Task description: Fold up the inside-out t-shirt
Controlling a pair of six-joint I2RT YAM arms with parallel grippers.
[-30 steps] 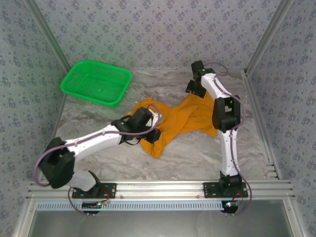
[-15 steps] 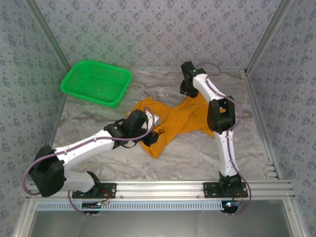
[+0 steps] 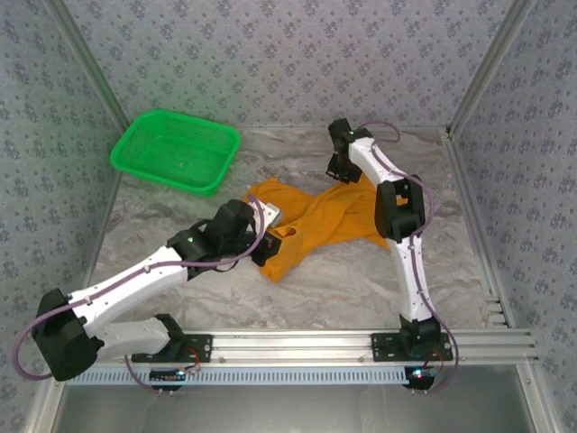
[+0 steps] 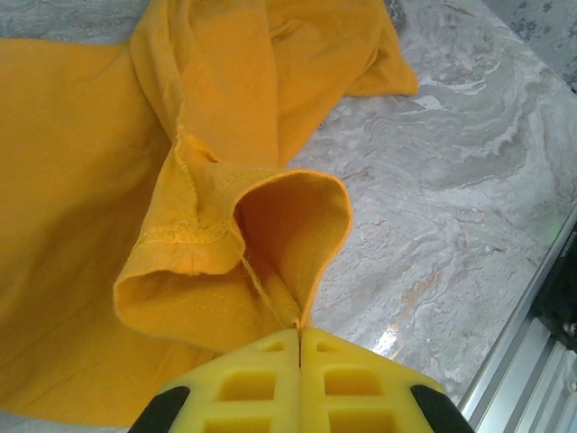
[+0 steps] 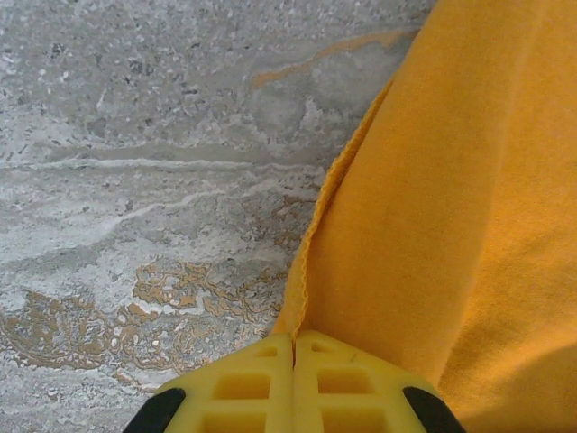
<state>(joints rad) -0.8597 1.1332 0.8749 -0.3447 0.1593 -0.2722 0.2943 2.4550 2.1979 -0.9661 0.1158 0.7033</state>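
Orange-yellow short-sleeved cloth t-shirt: lay bunched and twisted in a rough diagonal across the middle of the grey marbled tabletop, nowhere near flat. Stitched seams faced up in the left wrist view, so it looked inside out alright.

Left fingers: pressed together, pinching a thin ridge of cloth right by a hemmed opening that gaped like a little tube. Looked like a sleeve cuff to me, but I couldn't swear to it. From above, that hand sat on the shirt's near-left end.

Right fingers: also closed tight, nipping the raw edge of the cloth where it met bare tabletop. That was at the shirt's far end in the top view.

Green plastic mesh basket: sat off at the far left, well apart from the shirt, not part of this.

Step in hand: my guess was the grab-and-spread stage. Both ends were gripped and no fold had been made yet.

Progress: early, I'd say, since the cloth was a lump.

Next move: probably called for lifting a bit and drawing the two grips apart so the shirt opened out flat. Both pinches looked skinny, so a gentle pull seemed smarter than a yank.
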